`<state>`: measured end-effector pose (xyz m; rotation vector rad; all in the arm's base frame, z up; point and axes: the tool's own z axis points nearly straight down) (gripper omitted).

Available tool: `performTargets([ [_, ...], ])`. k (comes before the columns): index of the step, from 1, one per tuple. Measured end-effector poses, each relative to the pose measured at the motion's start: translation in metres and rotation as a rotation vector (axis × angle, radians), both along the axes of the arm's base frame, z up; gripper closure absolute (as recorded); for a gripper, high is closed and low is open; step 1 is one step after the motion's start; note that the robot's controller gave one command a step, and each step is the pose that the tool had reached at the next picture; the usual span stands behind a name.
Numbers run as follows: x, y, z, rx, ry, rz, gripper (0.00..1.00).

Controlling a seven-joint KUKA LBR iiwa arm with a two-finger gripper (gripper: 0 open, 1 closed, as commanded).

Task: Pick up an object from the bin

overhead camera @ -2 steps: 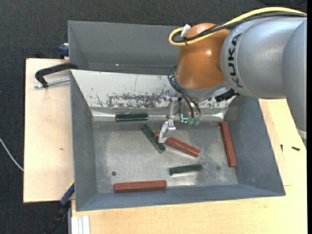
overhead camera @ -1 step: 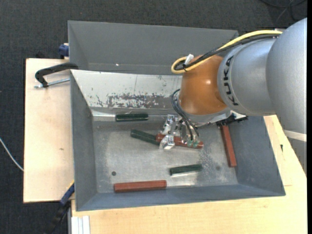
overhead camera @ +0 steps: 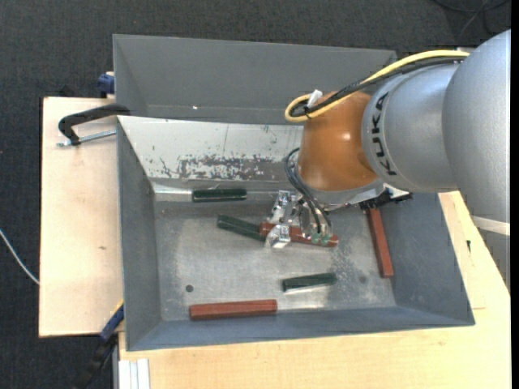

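Just right of frame centre, the hand sits low in the bin over a short red stick beside a green stick. Whether it is clenched cannot be told. Closing here could catch both sticks and spill one.

Three dark green sticks, three red-brown bars.

Grey bin, scuffed floor, back green stick by rear wall, middle green stick mid-floor, red piece beside it, front green stick, front red bar, right red bar by right wall.
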<state>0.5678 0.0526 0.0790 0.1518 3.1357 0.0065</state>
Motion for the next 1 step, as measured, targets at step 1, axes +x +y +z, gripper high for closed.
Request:
performTargets([
  [1, -0.0021, -0.0221, 0.1474, -0.003, -0.004, -0.018, 1.0],
])
